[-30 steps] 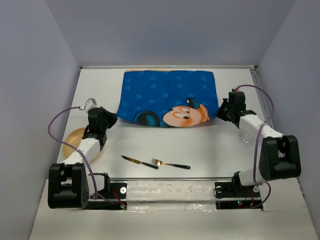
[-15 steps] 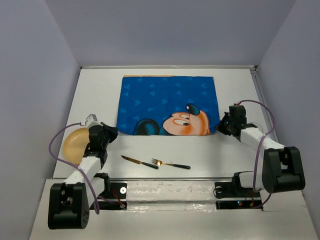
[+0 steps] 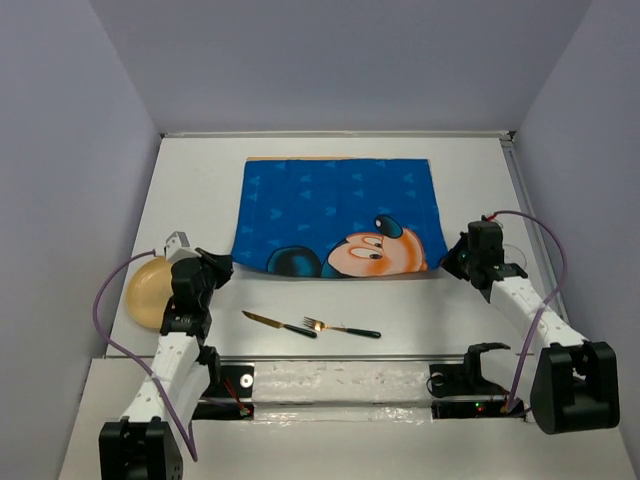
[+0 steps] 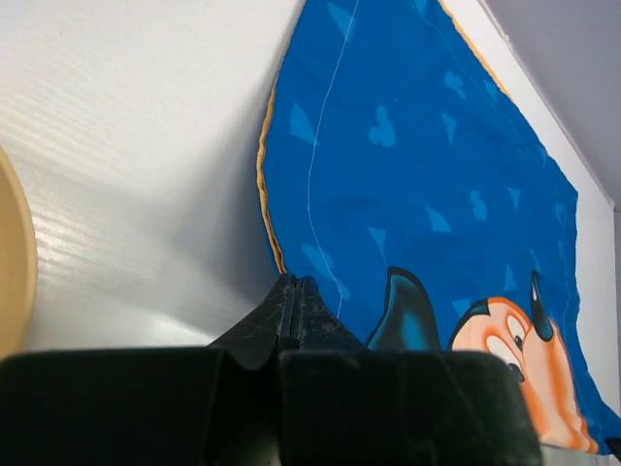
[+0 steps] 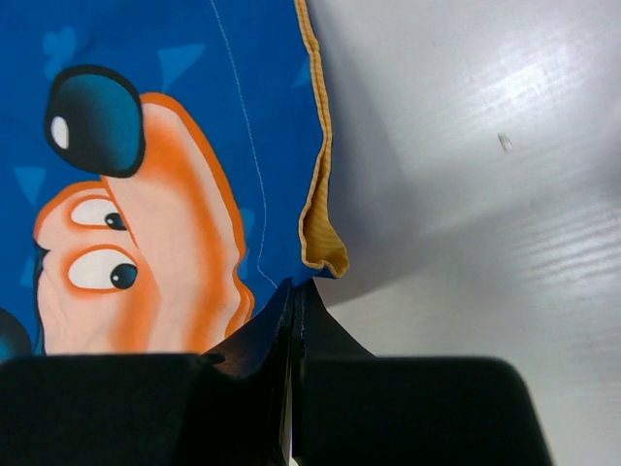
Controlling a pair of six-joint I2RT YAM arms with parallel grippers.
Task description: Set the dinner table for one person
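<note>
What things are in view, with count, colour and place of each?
dinner table: one, white, under everything.
cloth mat: one, blue with cartoon mouse, table's middle.
knife: one, gold blade, dark handle, near edge, left of fork.
fork: one, gold head, dark handle, near edge.
dish: one, tan, table's left side.
left tool: one, black, shut on mat's near left corner.
right tool: one, black, shut on mat's near right corner.

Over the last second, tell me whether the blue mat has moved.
Yes. The blue mat slid nearer the unmoved knife and fork.
</note>
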